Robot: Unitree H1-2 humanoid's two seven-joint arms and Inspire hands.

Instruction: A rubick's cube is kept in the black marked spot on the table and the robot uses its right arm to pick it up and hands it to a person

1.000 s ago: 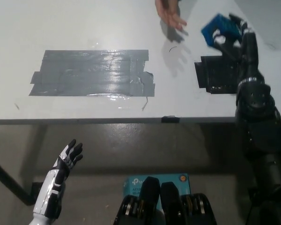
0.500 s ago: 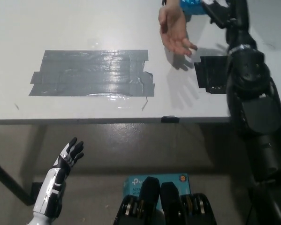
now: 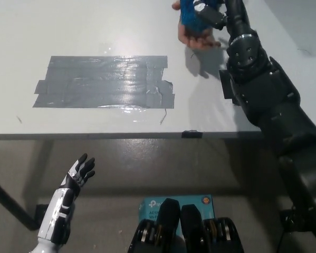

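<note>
A white table [image 3: 94, 31] filled the upper half of the frame, seen from steeply above. At the top, right of centre, the black right hand [image 3: 213, 13] gripped a blue cube [image 3: 189, 13], its fingers wrapped around it. The cube sat directly over a person's hand [image 3: 197, 37], which lay palm up just beneath it; whether the cube touched the palm could not be told. The black arm [image 3: 263, 89] ran down the right side of the frame and covered most of a black marked spot [image 3: 225, 87] on the table. A wide patch of grey tape [image 3: 105, 81] lay at centre left of the table. At the lower left, below the table edge, the white left hand [image 3: 76, 176] rested with fingers spread, holding nothing.
</note>
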